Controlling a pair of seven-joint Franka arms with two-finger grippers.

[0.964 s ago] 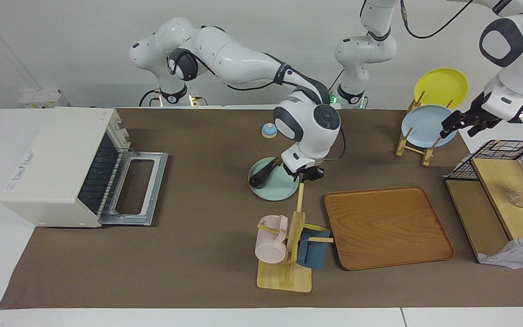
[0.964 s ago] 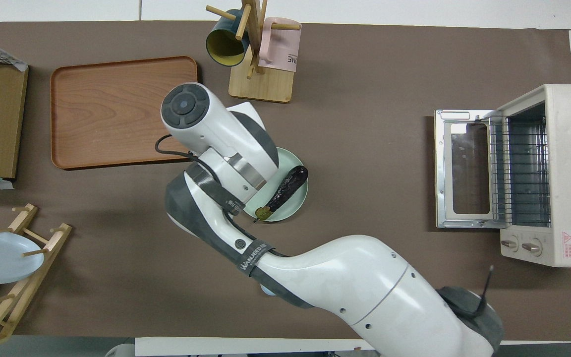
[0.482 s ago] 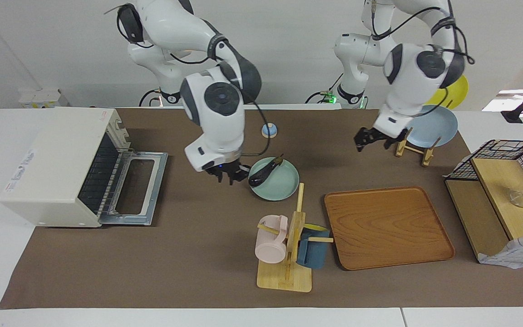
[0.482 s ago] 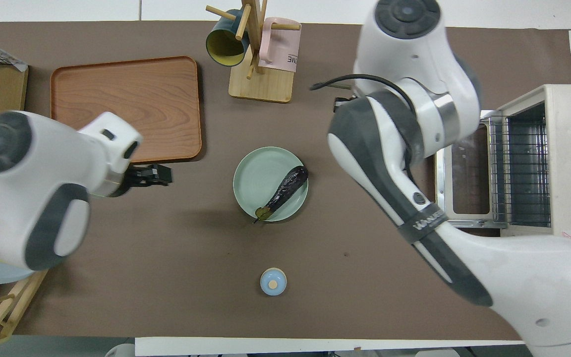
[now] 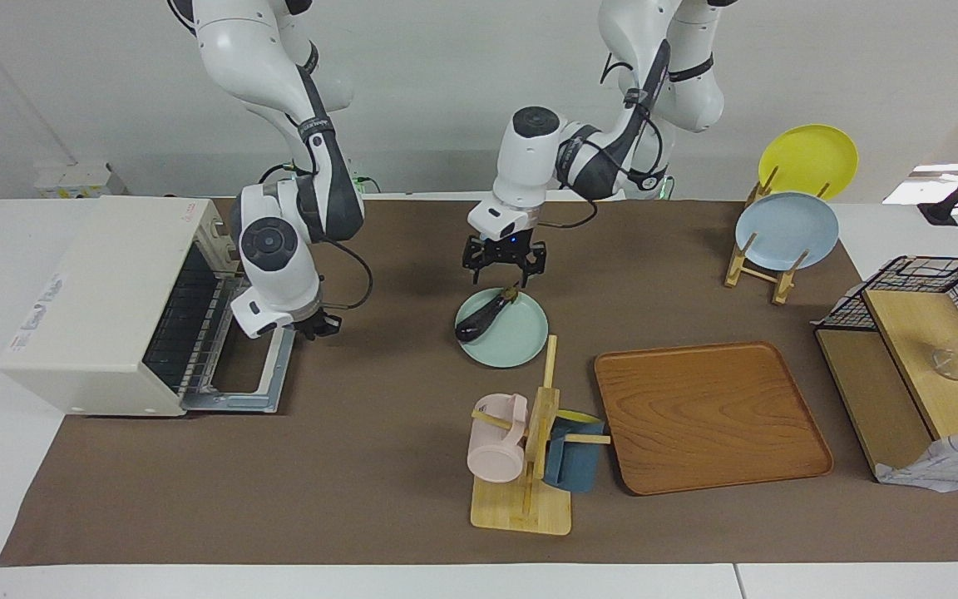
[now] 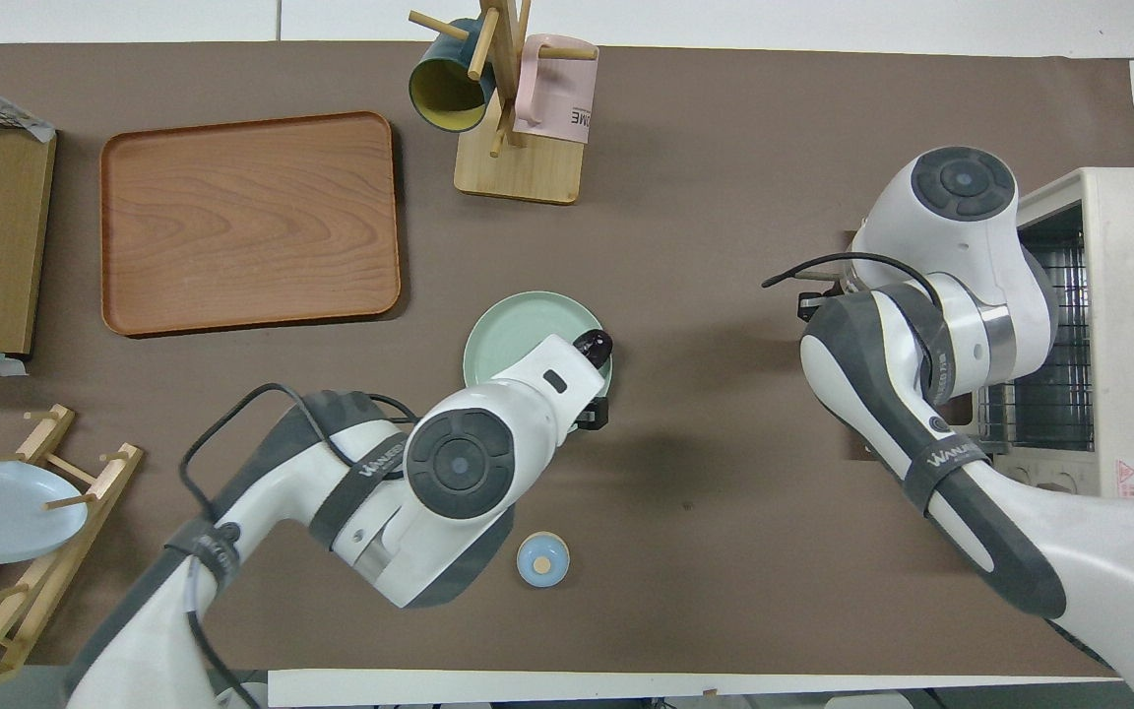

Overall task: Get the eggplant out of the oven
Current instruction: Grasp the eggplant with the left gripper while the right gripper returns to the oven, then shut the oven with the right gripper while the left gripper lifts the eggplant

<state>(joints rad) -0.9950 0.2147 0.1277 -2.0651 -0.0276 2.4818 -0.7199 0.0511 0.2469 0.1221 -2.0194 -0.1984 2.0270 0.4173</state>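
Observation:
The dark purple eggplant (image 5: pixel 481 317) lies on a mint-green plate (image 5: pixel 522 339) in the middle of the table, outside the oven. In the overhead view only its rounded end (image 6: pixel 595 344) shows past the left arm's hand. My left gripper (image 5: pixel 502 268) hangs open just above the eggplant's stem end, not touching it. The cream-white oven (image 5: pixel 88 308) stands at the right arm's end of the table with its door (image 5: pixel 267 378) folded down and its wire rack bare. My right gripper (image 5: pixel 318 325) is low beside the open door's edge; it also shows in the overhead view (image 6: pixel 816 302).
A wooden tray (image 5: pixel 708 416) and a mug tree (image 5: pixel 529 466) with a pink and a blue mug lie farther from the robots than the plate. A plate rack (image 5: pixel 758 266) and a wire-basket shelf (image 5: pixel 916 349) stand at the left arm's end. A small blue knob (image 6: pixel 542 559) sits nearer the robots.
My right gripper has moved from the plate to the oven's open door. My left gripper has swung in from the plate rack to above the eggplant. The eggplant has not moved.

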